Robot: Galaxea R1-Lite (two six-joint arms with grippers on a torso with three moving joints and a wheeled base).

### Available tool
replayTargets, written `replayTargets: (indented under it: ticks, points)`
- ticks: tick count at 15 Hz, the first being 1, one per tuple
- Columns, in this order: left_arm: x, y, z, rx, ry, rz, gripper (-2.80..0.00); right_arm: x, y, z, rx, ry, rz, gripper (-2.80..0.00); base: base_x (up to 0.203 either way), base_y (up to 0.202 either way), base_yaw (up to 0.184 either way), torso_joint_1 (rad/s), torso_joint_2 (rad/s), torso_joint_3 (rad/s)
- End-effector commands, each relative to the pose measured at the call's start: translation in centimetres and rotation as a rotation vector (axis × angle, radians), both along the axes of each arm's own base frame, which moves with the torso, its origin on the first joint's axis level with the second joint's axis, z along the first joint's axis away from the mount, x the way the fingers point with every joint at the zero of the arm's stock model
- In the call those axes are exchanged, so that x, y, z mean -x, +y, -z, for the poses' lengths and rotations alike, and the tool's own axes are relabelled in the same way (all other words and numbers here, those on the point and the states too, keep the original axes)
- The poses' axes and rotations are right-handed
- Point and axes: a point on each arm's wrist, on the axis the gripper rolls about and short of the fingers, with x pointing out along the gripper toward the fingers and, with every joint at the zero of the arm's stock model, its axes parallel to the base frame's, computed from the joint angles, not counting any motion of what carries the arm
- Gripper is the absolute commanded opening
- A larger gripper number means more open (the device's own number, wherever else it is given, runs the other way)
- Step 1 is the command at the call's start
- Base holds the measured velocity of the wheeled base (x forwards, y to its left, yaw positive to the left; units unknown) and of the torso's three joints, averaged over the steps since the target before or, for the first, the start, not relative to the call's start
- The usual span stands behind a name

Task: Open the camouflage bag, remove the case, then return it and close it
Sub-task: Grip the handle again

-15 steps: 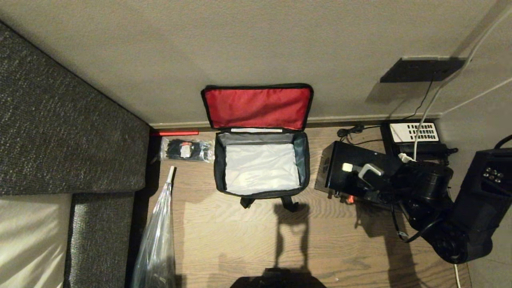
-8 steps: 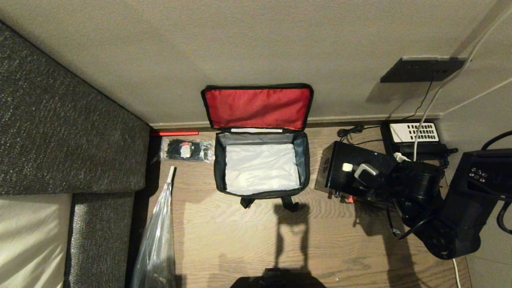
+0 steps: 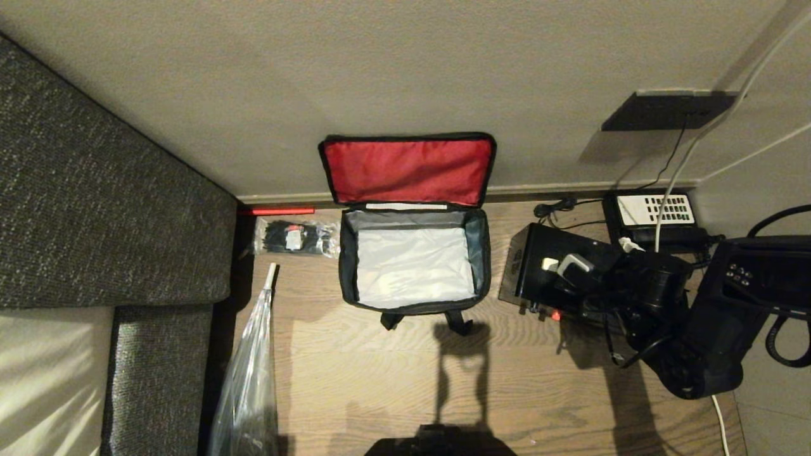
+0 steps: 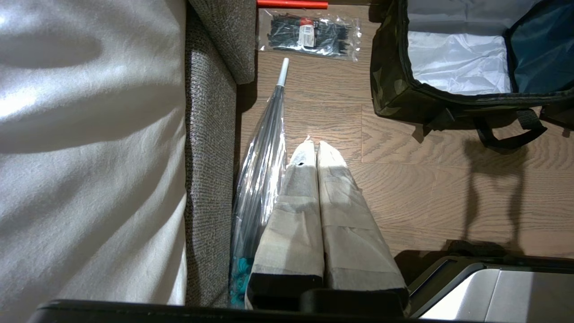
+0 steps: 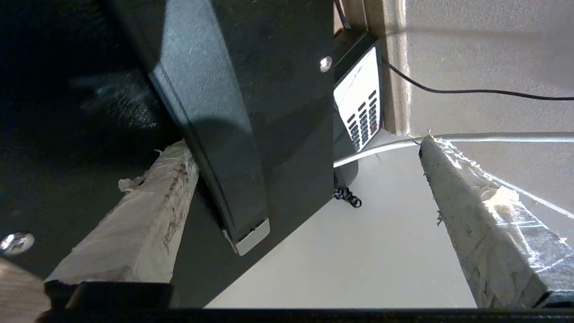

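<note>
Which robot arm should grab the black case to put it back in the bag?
Right, probably. The right gripper is open at the case, beside the empty bag. The left gripper is shut, over the floor by the sofa.

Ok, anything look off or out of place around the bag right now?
Nothing spilled or damaged. The camouflage bag sits open and empty; the case stands on the floor to its right, slightly askew, with the open right gripper around its edge. A packet of black ties lies left of the bag.

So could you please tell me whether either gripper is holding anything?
Nothing is held: the right gripper is open around the case, and the left gripper is shut, empty.
</note>
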Motion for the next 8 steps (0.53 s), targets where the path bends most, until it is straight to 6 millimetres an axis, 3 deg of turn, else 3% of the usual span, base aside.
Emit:
replayTargets:
  ticks: [1, 5, 8]
  points:
    - [0.0, 0.0, 0.1, 0.000, 0.001, -0.001, -2.80, -1.0, -0.3, -0.6, -0.002, -0.049, 0.013, 0.00, 0.000, 0.000, 0.000, 0.000, 0.00, 0.000]
    - [0.0, 0.0, 0.1, 0.000, 0.001, -0.001, -2.80, -2.6, -0.7, -2.0, -0.015, -0.131, 0.031, 0.00, 0.000, 0.000, 0.000, 0.000, 0.00, 0.000]
    - [0.0, 0.0, 0.1, 0.000, 0.001, -0.001, -2.80, -3.1, -0.7, -1.5, -0.015, -0.130, 0.048, 0.00, 0.000, 0.000, 0.000, 0.000, 0.00, 0.000]
